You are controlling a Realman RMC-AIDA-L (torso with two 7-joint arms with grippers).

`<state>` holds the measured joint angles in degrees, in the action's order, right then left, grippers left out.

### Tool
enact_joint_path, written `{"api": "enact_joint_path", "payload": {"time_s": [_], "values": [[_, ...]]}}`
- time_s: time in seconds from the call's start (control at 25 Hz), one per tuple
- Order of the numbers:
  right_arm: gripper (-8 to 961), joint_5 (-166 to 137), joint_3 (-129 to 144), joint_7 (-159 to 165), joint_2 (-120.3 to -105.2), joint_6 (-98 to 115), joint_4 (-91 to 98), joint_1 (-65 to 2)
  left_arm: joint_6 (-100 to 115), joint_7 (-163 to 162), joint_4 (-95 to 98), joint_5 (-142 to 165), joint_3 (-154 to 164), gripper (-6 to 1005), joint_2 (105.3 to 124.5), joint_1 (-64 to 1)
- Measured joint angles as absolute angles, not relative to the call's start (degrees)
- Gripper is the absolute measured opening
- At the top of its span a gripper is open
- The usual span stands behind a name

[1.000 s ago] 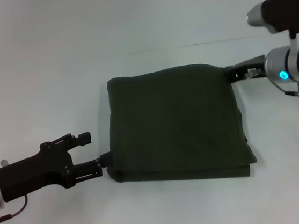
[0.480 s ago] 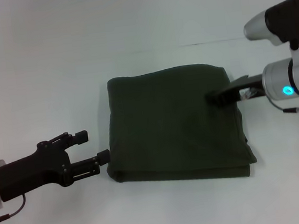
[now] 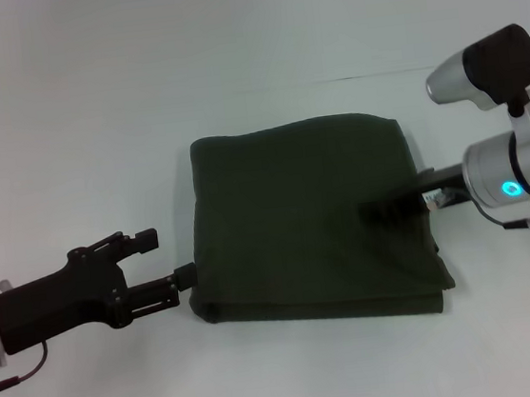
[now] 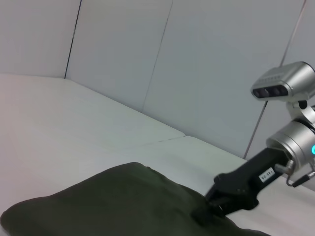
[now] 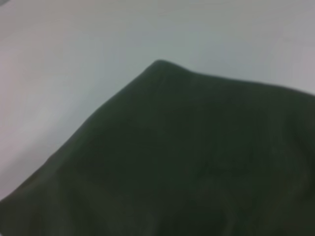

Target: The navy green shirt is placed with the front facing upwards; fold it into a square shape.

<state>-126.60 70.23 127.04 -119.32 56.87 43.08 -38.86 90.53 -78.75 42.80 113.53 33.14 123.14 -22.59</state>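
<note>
As you look down from the head camera, you find the navy green shirt (image 3: 311,222) folded into a thick, roughly square bundle, plain side up, lying flat on the white table (image 3: 91,103). Its layered edges show along the near side and at the near right corner.

Item, right gripper (image 3: 367,213): you see it reaching in from the right and lying on top of the shirt, over the right half of the bundle, its tip pressed into the cloth. In the left wrist view the same right gripper (image 4: 202,215) dents the fabric of the shirt (image 4: 108,206) where it touches. You cannot tell from any view whether its fingers are parted or closed.

Item, left gripper (image 3: 162,263): you see it just beside the shirt's left edge, near the near left corner. Its fingers stand wide apart and hold nothing; the lower fingertip (image 3: 185,275) hovers above the table by the shirt's edge, the upper one clear of it.

Item, right wrist view: you see only the shirt (image 5: 197,162) filling most of the frame, with table (image 5: 74,49) beyond it.
</note>
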Motion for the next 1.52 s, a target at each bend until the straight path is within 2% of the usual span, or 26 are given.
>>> {"api": "enact_joint_path", "payload": {"time_s": [0.44, 0.72, 0.92, 1.36, 1.52], "values": [[29, -127.7, 67.4, 125.6, -117.24, 66.8, 43.1, -37.1, 90.5, -79.1, 42.8, 113.4, 33.1, 878, 123.14, -22.9], [31, -127.9, 66.6, 125.9, -114.89, 71.5, 43.1, -36.3, 90.7, -79.2, 42.8, 112.6, 33.1, 878, 123.13, -22.9], [33, -128.0, 65.8, 125.7, -113.85, 74.4, 43.2, -35.9, 90.7, -79.2, 42.8, 112.3, 33.1, 878, 123.05, -23.0], [36, -127.9, 52.7, 121.9, -112.91, 83.6, 48.3, -32.1, 90.8, -79.3, 42.8, 110.8, 33.1, 878, 122.9, -23.1], [37, -127.7, 46.8, 119.9, -113.38, 83.7, 48.4, -31.8, 90.3, -79.3, 42.8, 108.9, 33.1, 877, 122.87, -23.5]]}}
